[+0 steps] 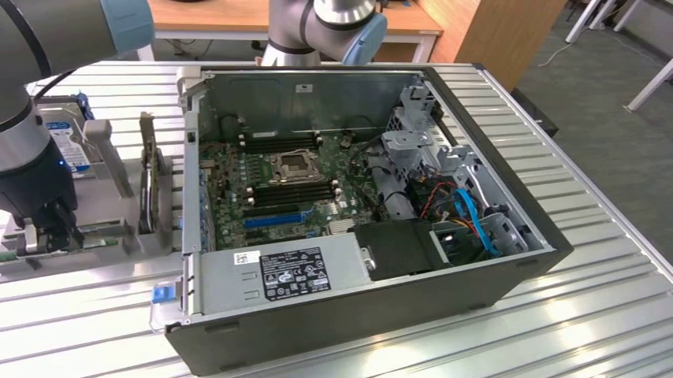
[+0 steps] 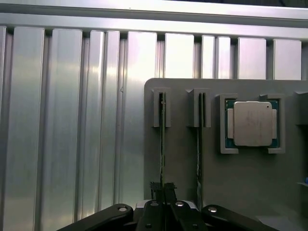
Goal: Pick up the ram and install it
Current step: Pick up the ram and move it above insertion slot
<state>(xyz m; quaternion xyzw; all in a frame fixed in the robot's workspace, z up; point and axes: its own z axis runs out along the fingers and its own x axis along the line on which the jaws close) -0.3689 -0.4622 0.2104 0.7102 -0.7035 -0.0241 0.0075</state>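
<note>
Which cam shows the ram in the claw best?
Wrist view: the ram stands edge-on in its grey holder slot, with the claw shut on it. In the exterior view the arm hides most of it.

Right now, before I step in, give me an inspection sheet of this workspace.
Surface: slatted metal table, carrying an open PC case and a grey holder.
Job's things: ram standing on edge in a holder slot; motherboard in the case.
Clutter: second stick, CPU, hard drive.
Grippers: gripper shut on the ram.
Cables: blue cables inside the case.
Surroundings: wooden desk behind the table.
</note>
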